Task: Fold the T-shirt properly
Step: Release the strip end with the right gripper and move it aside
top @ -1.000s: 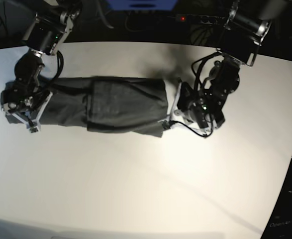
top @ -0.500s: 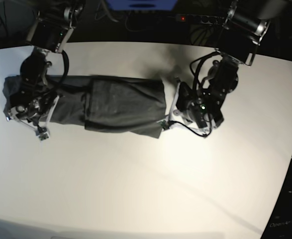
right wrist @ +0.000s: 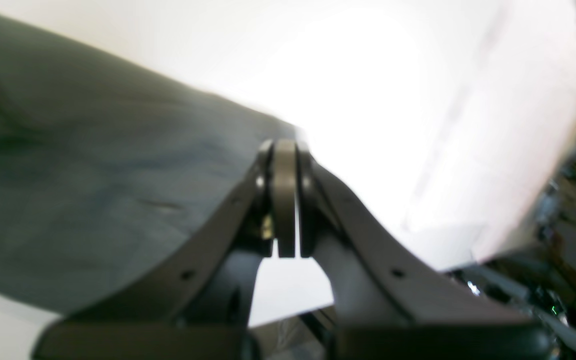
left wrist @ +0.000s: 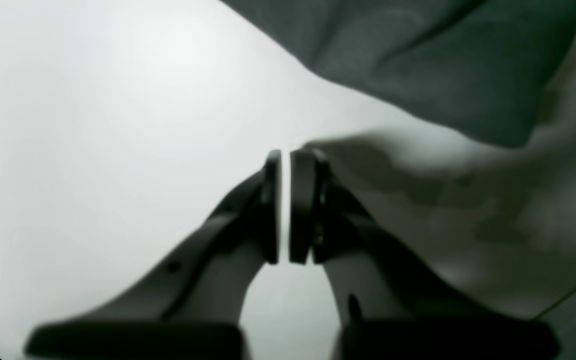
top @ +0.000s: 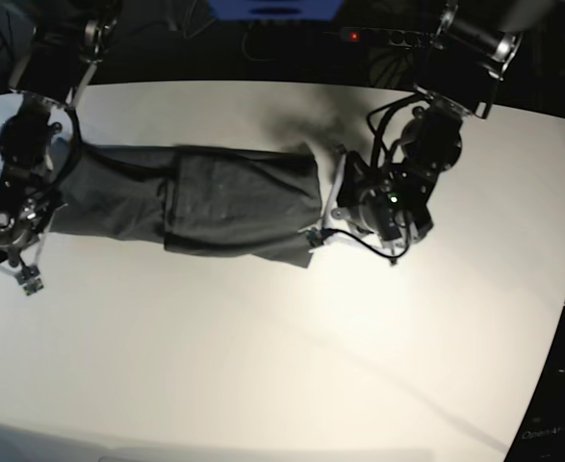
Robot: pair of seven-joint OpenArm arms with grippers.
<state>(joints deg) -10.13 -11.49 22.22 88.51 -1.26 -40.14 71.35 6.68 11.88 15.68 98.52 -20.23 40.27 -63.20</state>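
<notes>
Base view shows your T-shirt (top: 215, 202) lying lengthwise from 9 to 3 o'clock between both clenched, empty grippers, left gripper (top: 322, 227) hovering near its 3 o'clock end.

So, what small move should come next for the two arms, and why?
Probably open the right tool and take one end of the T-shirt. It lies as a long band on the table; both tools are shut and empty, the left tool just beside the cloth.

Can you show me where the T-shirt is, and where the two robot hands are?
T-shirt (top: 234, 202): base view, on the middle of the folded cloth.
Left gripper (left wrist: 285, 157): left wrist view, between its closed fingertips, above bare table.
Right gripper (right wrist: 284, 145): right wrist view, between its closed fingertips, at the shirt's edge.
</notes>
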